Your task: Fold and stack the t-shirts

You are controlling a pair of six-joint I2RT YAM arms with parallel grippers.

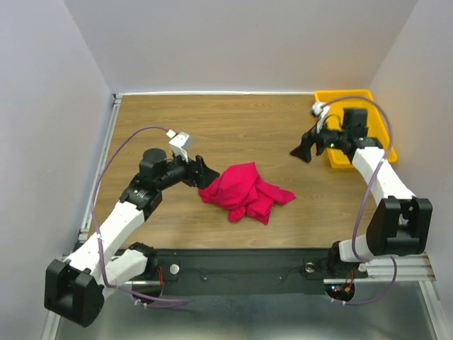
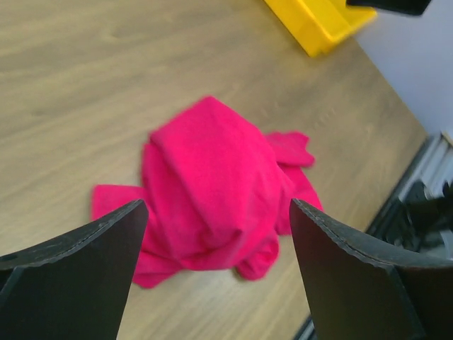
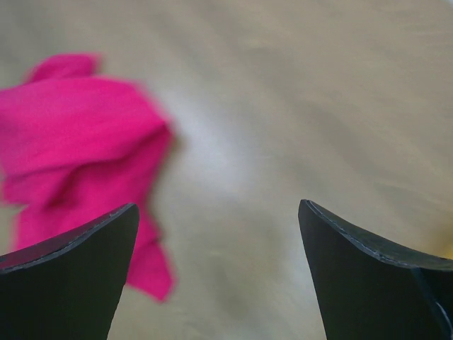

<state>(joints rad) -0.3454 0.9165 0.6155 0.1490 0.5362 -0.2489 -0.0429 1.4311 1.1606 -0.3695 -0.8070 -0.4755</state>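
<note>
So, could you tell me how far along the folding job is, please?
Nothing looks done: the t-shirt lies crumpled, unfolded. In hand: nothing held; the left end effector is open at its edge, the right end effector open near the yellow tray. Folding and stacking remain.

Standing here, I count one crumpled crimson-pink cotton t-shirt point(image 1: 244, 191) — a single garment. There is one shallow rectangular yellow plastic tray point(image 1: 375, 99) and one brown wood-grain table point(image 1: 233, 127). The white-and-black robot arms number two, the left arm point(image 1: 117, 227) and the right arm point(image 1: 379, 177), both on one black mounting rail point(image 1: 241, 265). That makes two grippers, the left gripper point(image 1: 205, 173) and the right gripper point(image 1: 301, 150), each with two black wedge-shaped fingers point(image 2: 78, 283) — four fingers in all. Two small pale camera blocks show, the left wrist camera point(image 1: 180, 139) and the right wrist camera point(image 1: 318, 108).
</note>
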